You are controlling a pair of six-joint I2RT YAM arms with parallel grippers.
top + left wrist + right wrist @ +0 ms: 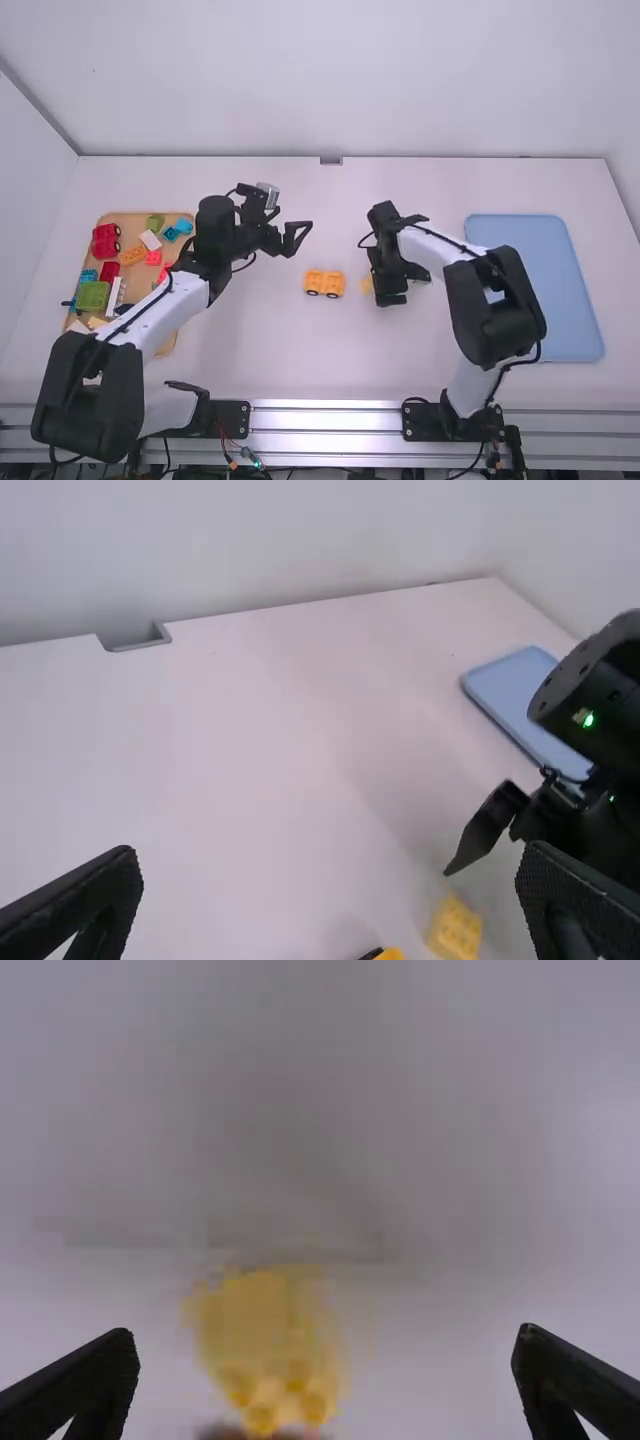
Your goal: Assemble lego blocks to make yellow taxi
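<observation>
Two-armed, shows left fingers [105, 892] and right fingers [100, 1372] released. Seemingly has set down yellow block [260, 1325] beside wheeled base [325, 281]; must pull back next.

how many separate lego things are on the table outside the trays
2: the orange wheeled one near the middle, and the yellow one beside the right arm, which may hide others.

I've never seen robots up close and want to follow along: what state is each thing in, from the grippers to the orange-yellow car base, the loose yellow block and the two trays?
Left gripper: open, above the table
Right gripper: open, near the yellow block
Car base: wheels on, resting on the table
Yellow block: ungripped, apart from the car base
Tan tray: holding mixed blocks
Blue tray: lying flat
</observation>
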